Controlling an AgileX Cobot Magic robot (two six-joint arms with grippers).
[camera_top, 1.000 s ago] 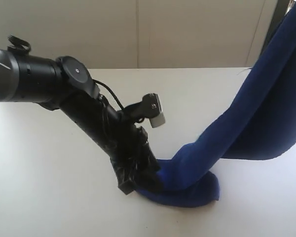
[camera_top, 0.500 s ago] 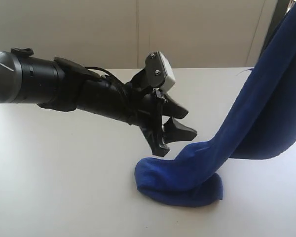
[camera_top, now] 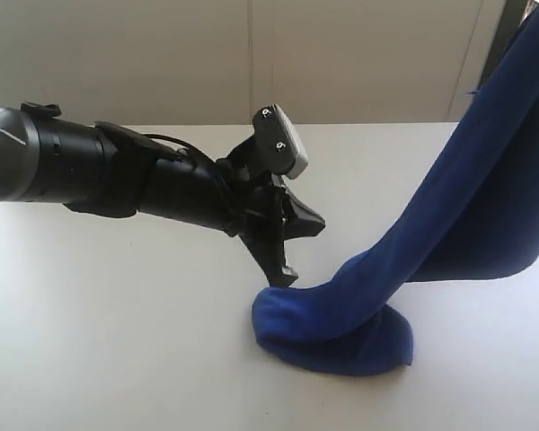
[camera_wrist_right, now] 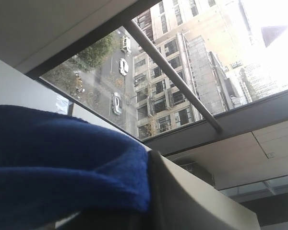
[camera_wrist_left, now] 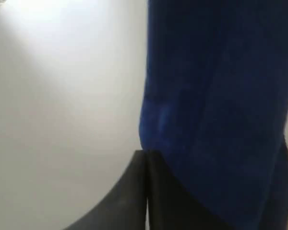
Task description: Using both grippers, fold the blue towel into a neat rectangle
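The blue towel (camera_top: 472, 202) hangs from beyond the upper right edge of the exterior view down to the white table (camera_top: 117, 341). Its lower end (camera_top: 332, 332) lies bunched on the table. My left gripper (camera_top: 286, 269) slants down to the right above that bunch, its black fingers pressed together. In the left wrist view the left gripper (camera_wrist_left: 146, 154) is shut, tips at the edge of the towel (camera_wrist_left: 216, 96), no cloth showing between them. The right gripper (camera_wrist_right: 151, 160) is out of the exterior view; the towel (camera_wrist_right: 62, 158) drapes over its finger, clamped.
A pale wall (camera_top: 251, 54) rises behind the table's far edge. The left arm's thick black forearm (camera_top: 99, 171) stretches over the table's left half. The right wrist view looks up at a window (camera_wrist_right: 173, 76) and ceiling.
Two seconds ago my left gripper was down at the towel's end on the table. It lifted off with jaws open, and now they have shut. The bunched end shifted slightly right.
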